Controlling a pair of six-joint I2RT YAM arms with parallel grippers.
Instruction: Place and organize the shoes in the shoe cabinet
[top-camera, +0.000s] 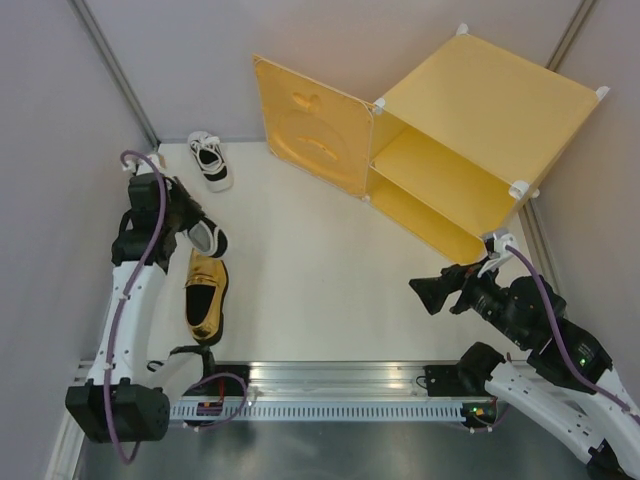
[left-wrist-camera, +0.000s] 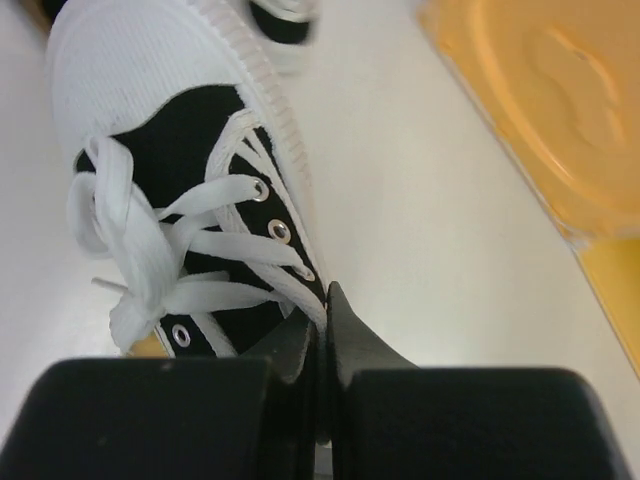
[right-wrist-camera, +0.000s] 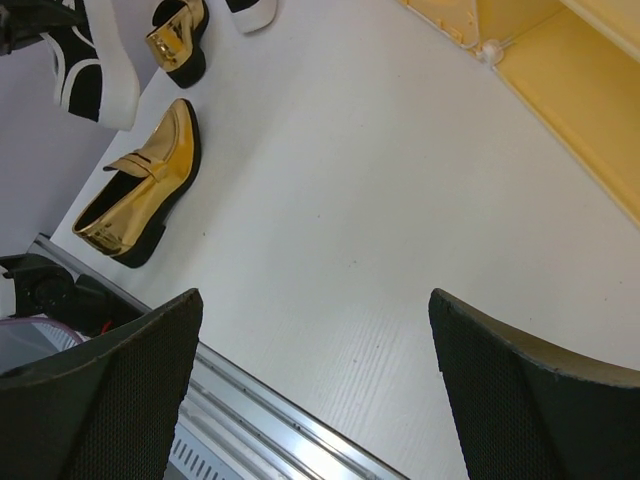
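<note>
My left gripper (top-camera: 192, 226) is shut on the side edge of a white lace-up sneaker with black trim (top-camera: 208, 238). In the left wrist view the gripper (left-wrist-camera: 325, 305) pinches the sneaker (left-wrist-camera: 170, 130) by its eyelet edge. The other sneaker (top-camera: 211, 161) lies at the back left of the table. One gold loafer (top-camera: 206, 294) lies just in front of the held sneaker. The second gold loafer (right-wrist-camera: 178, 36) shows only in the right wrist view, beyond the first (right-wrist-camera: 140, 195). The yellow shoe cabinet (top-camera: 470, 140) stands at the back right, its door (top-camera: 312, 125) open. My right gripper (top-camera: 431, 292) is open and empty.
A metal rail (top-camera: 340, 385) runs along the table's near edge. Grey walls close in the left and back sides. The open door reaches left towards the back wall. The cabinet's shelf (top-camera: 435, 170) and floor hold nothing.
</note>
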